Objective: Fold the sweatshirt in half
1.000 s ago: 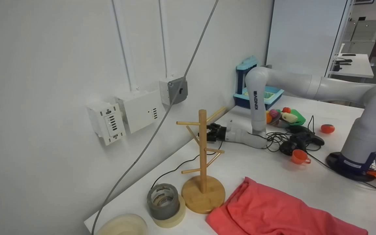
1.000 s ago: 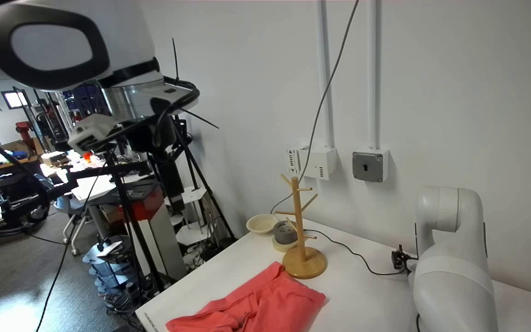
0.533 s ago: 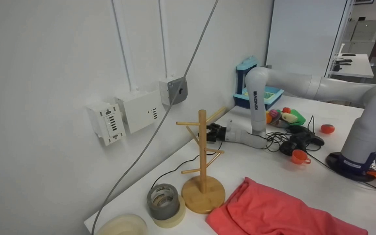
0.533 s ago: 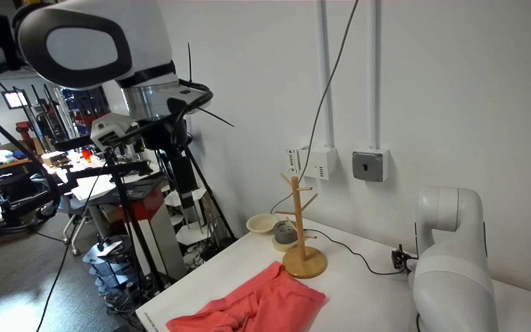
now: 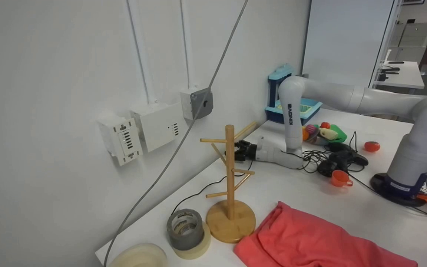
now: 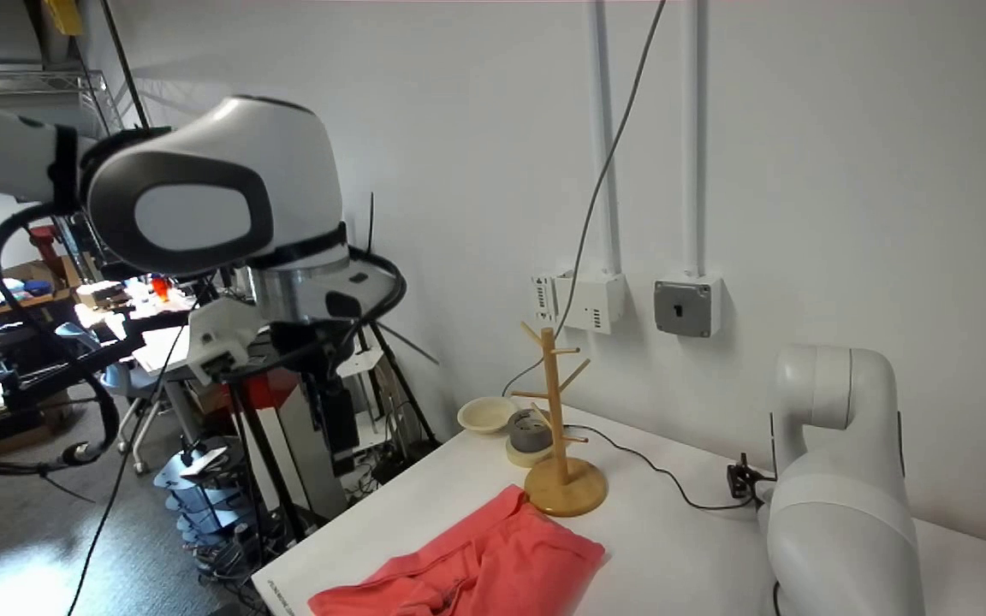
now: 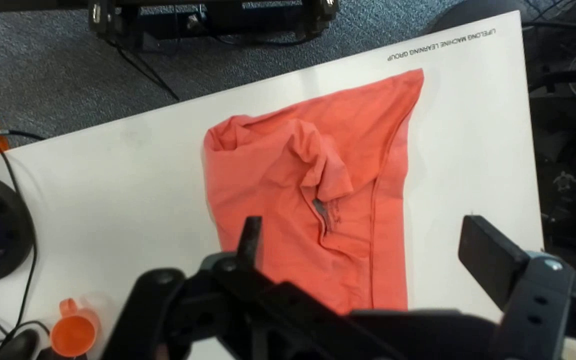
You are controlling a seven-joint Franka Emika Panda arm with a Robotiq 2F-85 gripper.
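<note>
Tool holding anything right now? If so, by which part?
Nothing held. In the wrist view the tool is open, jaws wide apart, nothing clamped between them; the sweatshirt lies on the table below.

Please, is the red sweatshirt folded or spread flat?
Partly folded, untidily: in the wrist view, the sweatshirt lies in overlapping, bunched layers.

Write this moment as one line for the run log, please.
task: fold sweatshirt in half | gripper: open, raised, holding nothing | sweatshirt: on table, wrinkled | wooden mug tree: upright beside sweatshirt
</note>
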